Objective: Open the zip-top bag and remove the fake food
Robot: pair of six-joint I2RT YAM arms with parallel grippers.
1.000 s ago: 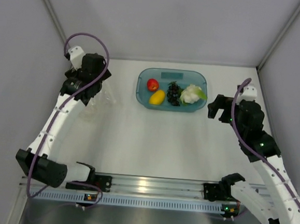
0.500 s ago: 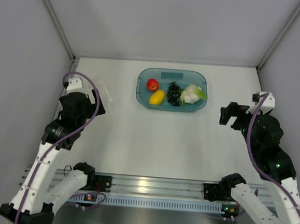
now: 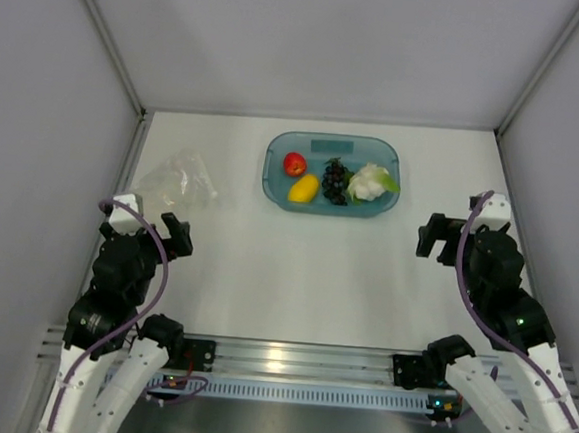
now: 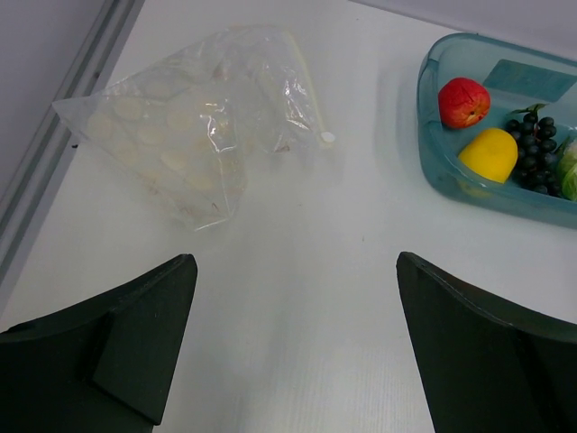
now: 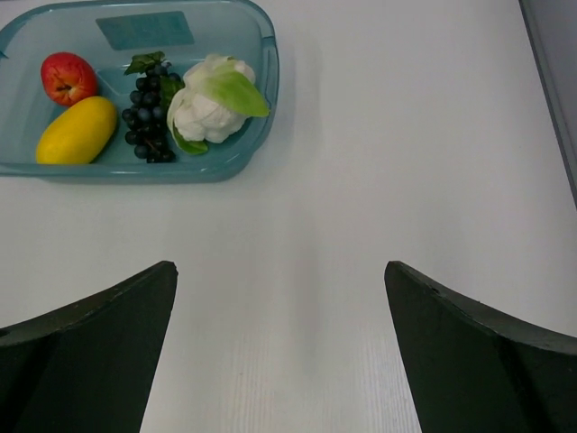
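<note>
So, zip-top bag (image 4: 194, 135): you'll find it lying crumpled on the bench (image 3: 296, 267) at the far left, close to the wall rail and well apart from the tray. It is clear plastic with pale round marks. You cannot tell from these views whether its seal is open.
Fake food: all four pieces sit in the teal tray (image 5: 270, 63), not in the bag.
Red apple (image 4: 463, 101): at the tray's left end, toward the far side.
Yellow oval fruit (image 4: 488, 153): just beside the apple, on its near side.
Purple grape bunch (image 5: 147, 117): in the middle of the tray, between the yellow fruit and the cauliflower.
White cauliflower (image 5: 212, 106): at the right end, its green leaves on top, touching the grapes.
Your left gripper (image 4: 293, 271): fingers spread wide, holding nothing, above bare bench on the near side of the bag and apart from it.
Your right gripper (image 5: 279, 271): fingers spread wide as well, empty, over bare bench on the near side of the tray's right end, touching nothing.
</note>
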